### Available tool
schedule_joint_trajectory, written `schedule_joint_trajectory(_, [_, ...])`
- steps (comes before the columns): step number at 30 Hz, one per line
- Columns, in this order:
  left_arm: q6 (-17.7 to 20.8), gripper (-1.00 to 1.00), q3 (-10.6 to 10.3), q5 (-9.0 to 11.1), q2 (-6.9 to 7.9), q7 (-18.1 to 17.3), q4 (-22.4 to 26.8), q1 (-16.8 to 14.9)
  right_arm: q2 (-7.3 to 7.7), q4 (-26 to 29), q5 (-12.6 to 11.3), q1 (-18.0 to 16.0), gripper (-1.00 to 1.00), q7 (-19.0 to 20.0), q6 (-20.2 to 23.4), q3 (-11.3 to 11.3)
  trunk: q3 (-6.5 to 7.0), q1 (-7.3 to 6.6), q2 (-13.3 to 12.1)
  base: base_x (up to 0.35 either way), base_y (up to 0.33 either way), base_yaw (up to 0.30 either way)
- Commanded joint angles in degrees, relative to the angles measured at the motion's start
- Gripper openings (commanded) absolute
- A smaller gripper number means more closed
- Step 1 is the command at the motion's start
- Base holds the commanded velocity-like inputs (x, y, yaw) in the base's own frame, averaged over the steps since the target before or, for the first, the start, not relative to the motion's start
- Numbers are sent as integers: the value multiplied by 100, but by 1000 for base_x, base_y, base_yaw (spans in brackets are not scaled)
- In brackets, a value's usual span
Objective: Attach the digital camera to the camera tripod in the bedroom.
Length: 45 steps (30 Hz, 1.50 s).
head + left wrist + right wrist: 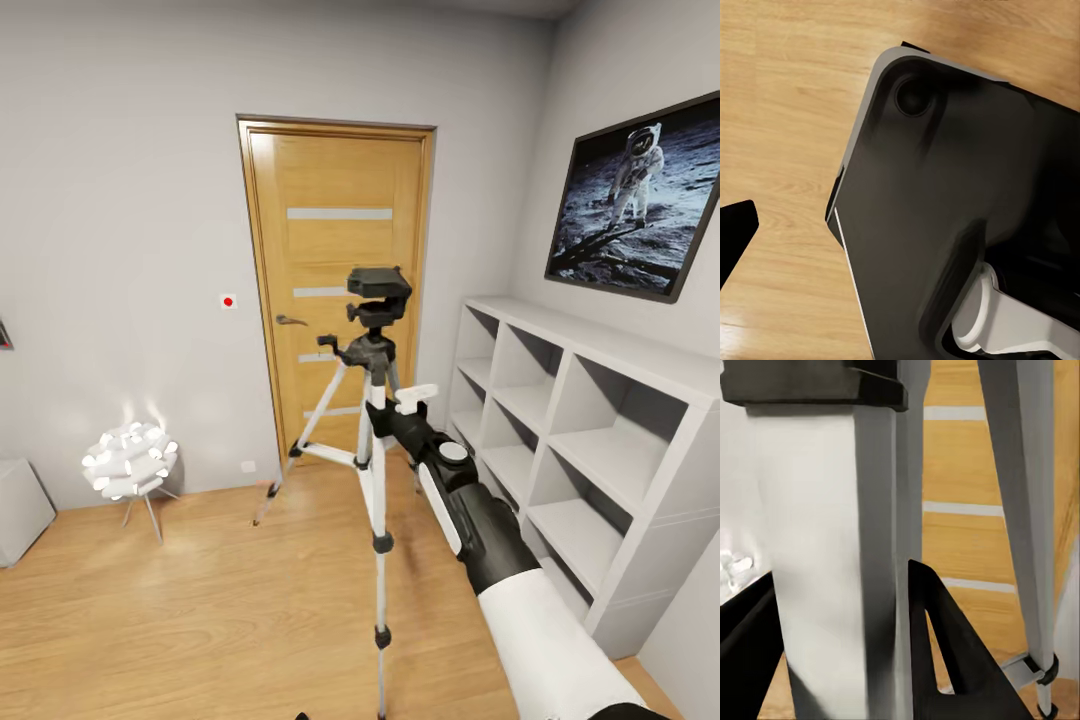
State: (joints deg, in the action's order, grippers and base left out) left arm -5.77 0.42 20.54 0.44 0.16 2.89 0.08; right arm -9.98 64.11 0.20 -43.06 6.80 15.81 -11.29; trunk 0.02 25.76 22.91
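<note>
The camera tripod (372, 480) stands on the light wood floor in front of the wooden door (340, 230). It has silver legs, a black head (378, 285) and a handle (328, 343) pointing left. My right gripper (381, 420) is shut on its front leg just below the head. In the right wrist view the silver leg (832, 547) sits tight between the two black fingers (945, 660). One dark fingertip (735, 236) of my left gripper shows over the floor, beside my own dark base (960, 195). The digital camera is out of view.
A white cube shelf (600, 450) runs along the right wall under a framed astronaut picture (640, 195). At the left, a white ball lamp (130, 460) on small legs stands near the wall, next to a grey block (20, 510). Bare floor (200, 620) lies ahead on the left.
</note>
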Motion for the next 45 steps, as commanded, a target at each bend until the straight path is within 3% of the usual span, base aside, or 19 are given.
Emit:
schedule_joint_trajectory(1, [-10, 100, 2, 19, 1, 2, 1, 1, -2, 84, 29, -3, -100, 15, 61, 1, -3, 3, 1, 0, 0, 0])
schedule_joint_trajectory(2, [-10, 100, 2, 19, 1, 2, 1, 1, -2, 146, 35, -6, -100, 15, 84, -7, -3, 3, 1, 0, 0, 0])
schedule_joint_trajectory(4, [-5, 100, 3, 20, 7, 2, 1, 1, -2, 424, 81, -15, -100, 6, 199, -239, -3, 3, 1, 0, 0, 0])
schedule_joint_trajectory(9, [-8, 100, 4, 21, 7, 2, 1, 1, -2, 527, 91, -18, -100, -84, 242, -468, -3, 3, 1, 0, 0, 0])
schedule_joint_trajectory(28, [-10, 100, 5, 21, 1, 2, 1, 1, -2, 438, 54, -18, -100, -139, 256, -497, -3, 3, 1, -8, 8, 0])
schedule_joint_trajectory(45, [-11, 100, 2, 24, 0, 2, 1, 1, -2, 351, 24, -18, -100, -203, 265, -495, -3, 3, 1, -210, 214, 0])
